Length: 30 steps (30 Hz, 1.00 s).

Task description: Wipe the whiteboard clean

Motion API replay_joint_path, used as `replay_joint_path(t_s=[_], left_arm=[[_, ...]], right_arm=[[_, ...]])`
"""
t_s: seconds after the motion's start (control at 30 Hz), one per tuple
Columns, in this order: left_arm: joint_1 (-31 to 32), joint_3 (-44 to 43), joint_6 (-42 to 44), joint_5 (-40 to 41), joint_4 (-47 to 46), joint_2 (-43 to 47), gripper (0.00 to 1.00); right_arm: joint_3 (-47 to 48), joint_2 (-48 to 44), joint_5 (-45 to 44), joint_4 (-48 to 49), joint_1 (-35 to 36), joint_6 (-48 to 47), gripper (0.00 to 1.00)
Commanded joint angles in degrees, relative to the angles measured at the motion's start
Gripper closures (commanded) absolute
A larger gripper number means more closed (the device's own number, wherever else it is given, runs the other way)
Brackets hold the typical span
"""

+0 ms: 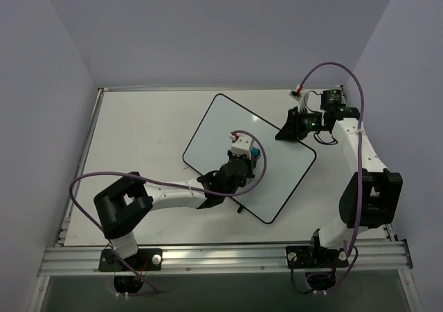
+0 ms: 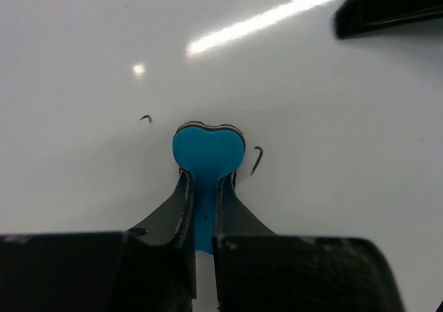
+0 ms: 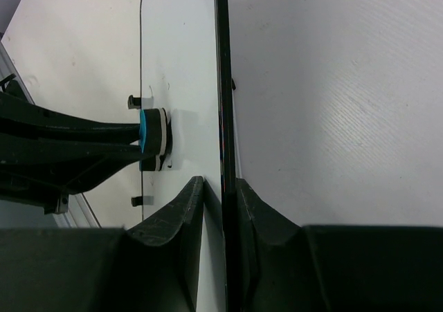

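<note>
The whiteboard [image 1: 225, 125] is tilted up off the table. My left gripper [image 1: 250, 162] is shut on a blue eraser [image 1: 257, 154] and holds it at the board's middle. In the left wrist view the eraser [image 2: 208, 153] sits between the fingers of the left gripper [image 2: 205, 182], with two short black pen strokes [image 2: 257, 160] beside it. My right gripper [image 1: 284, 131] is shut on the board's far right edge. In the right wrist view the right gripper [image 3: 220, 185] has its jaws on either side of the black rim [image 3: 221, 84], with the eraser [image 3: 146, 136] further along the board [image 3: 180, 56].
The white table [image 1: 138, 125] is enclosed by pale walls at the left, back and right. An aluminium rail [image 1: 221, 257] runs along the near edge by the arm bases. Purple cables [image 1: 104, 177] loop from both arms.
</note>
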State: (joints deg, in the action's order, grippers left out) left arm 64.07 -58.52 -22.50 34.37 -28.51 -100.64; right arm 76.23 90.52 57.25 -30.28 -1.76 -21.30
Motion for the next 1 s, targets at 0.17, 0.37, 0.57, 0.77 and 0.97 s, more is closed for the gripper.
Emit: replay_joint_path(t_s=[0.17, 0.37, 0.57, 0.77, 0.97], left_arm=[[-6.59, 6.05, -7.65, 3.43, 6.46, 1.5, 0.98], [-2.47, 0.0, -2.11, -0.36, 4.34, -1.92, 0.98], [4.3, -6.87, -0.79, -1.23, 5.05, -6.84, 0.98], [6.68, -5.56, -3.16, -1.59, 4.96, -7.47, 0.98], [2.31, -1.43, -7.64, 1.05, 8.81, -5.45, 0.98]], right_arm=[[1.56, -2.81, -1.88, -0.39, 1.41, -2.34, 1.0], [2.0, -3.42, -2.76, -0.92, 2.81, -2.61, 1.0], [2.44, -3.77, -3.03, -1.18, 3.16, -2.61, 1.0], [2.35, -3.77, -3.38, -1.18, 3.43, -2.78, 1.0], [2.44, -3.95, -3.47, -1.36, 3.52, -3.13, 1.0]])
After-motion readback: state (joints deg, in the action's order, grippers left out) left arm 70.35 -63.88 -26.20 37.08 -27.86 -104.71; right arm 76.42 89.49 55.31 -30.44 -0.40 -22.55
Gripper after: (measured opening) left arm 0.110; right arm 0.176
